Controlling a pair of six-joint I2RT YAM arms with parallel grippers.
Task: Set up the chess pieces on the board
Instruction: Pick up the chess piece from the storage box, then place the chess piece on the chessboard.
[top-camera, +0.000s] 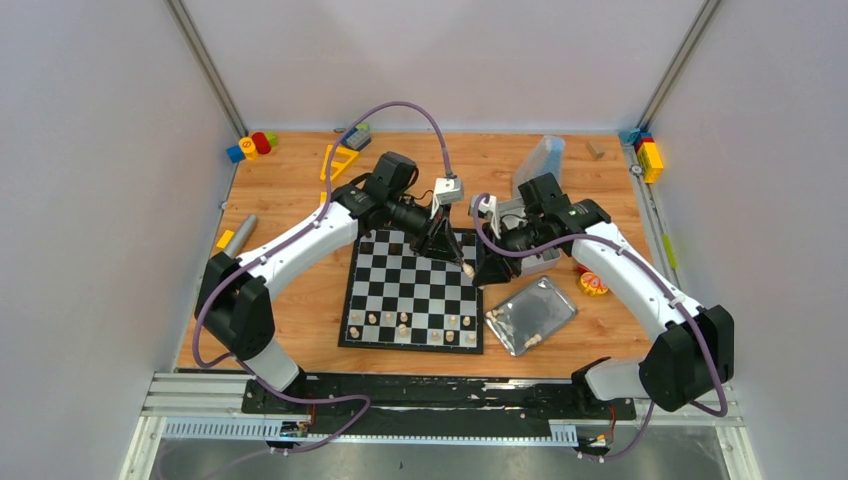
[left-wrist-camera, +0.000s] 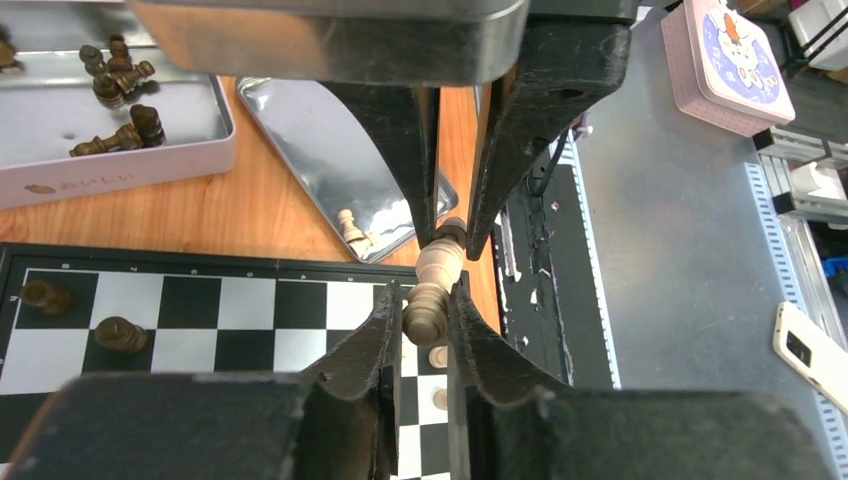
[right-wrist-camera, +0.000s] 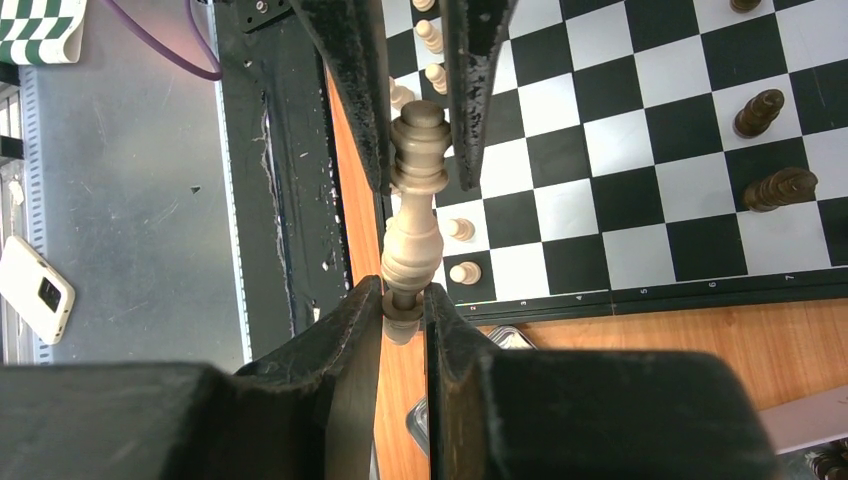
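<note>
Cream chess piece (right-wrist-camera: 412, 235), base clamped in left end effector (left-wrist-camera: 425, 308), head clamped in right end effector (right-wrist-camera: 403, 305).

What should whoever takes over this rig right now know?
Left gripper and right gripper: both shut on one cream chess piece above the chessboard's right edge; apparently a handover, direction unclear.
Done: several cream pieces on the near rows, a few dark pieces on the far side.
Left: cream pieces in the metal tray, spare dark pieces in the pink tin.
</note>
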